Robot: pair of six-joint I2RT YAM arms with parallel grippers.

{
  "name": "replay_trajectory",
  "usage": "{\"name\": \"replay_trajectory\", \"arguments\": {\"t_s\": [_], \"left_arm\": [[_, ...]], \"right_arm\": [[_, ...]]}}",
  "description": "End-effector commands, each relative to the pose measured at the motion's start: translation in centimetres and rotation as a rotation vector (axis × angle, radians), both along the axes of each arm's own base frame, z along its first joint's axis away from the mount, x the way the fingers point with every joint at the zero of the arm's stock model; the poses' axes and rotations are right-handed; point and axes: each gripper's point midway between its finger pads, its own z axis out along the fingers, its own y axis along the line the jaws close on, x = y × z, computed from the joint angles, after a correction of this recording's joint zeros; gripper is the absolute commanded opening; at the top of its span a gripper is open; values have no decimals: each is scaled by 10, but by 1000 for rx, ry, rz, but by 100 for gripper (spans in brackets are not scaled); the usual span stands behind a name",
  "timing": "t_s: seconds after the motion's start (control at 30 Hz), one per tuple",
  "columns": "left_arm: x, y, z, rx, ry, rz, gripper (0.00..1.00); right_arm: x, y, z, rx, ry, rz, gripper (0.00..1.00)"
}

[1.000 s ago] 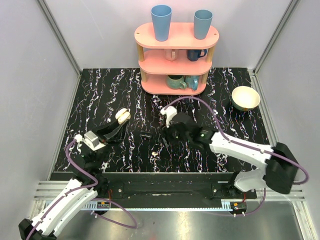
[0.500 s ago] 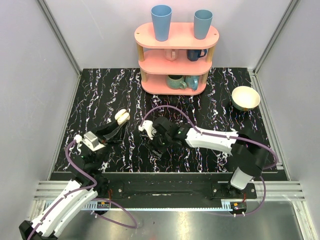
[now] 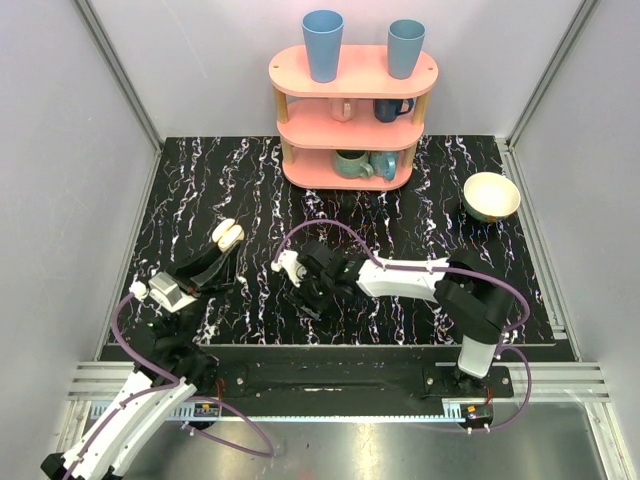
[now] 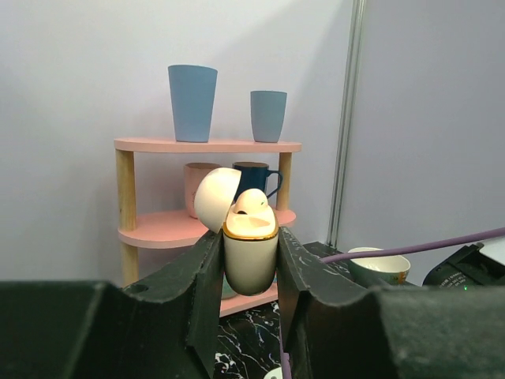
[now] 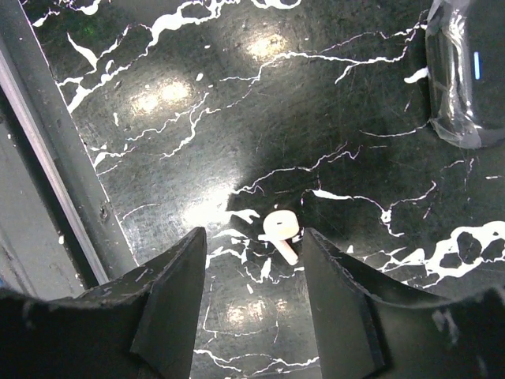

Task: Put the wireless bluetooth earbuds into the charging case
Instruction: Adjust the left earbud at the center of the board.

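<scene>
Between right jaws: earbud (image 5: 280, 229) on counter (image 5: 197, 95), untouched; jaws apart.
Left jaws: clamped on case (image 4: 251, 260), held off counter.
Case: upright, lid open, another earbud (image 4: 251, 203) inside.

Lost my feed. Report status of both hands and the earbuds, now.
Left hand shut on charging case, lid open, earbud inside. Right hand open, above loose earbud on table. Nothing between them.
</scene>
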Motion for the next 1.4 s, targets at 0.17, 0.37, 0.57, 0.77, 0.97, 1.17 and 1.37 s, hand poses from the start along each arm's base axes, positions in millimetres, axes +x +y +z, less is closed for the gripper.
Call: {"name": "replay_trajectory", "arguments": {"t_s": [0.17,0.37,0.57,0.77,0.97,1.17,1.37], "left_arm": [[-6,13,19,-30,-33,40,0],[-6,13,18,-33,-33,42,0],[-5,12,17,-28,-33,38,0],[-5,12,17,-28,-33,40,0],[-4,10,15,-27,-30,34,0],[-3,8,16,-20,-29,27,0],[-3,8,16,-22,-30,28,0]], "right_arm": [[11,24,5,44,-46,9,55],[12,23,-2,21,-47,2,51],[15,22,-4,6,-61,-6,49],[17,15,-8,-29,-76,-11,49],[15,13,-10,-36,-72,-10,47],[14,15,-11,-36,-69,-7,43],[14,12,-12,-45,-72,-8,38]]}}
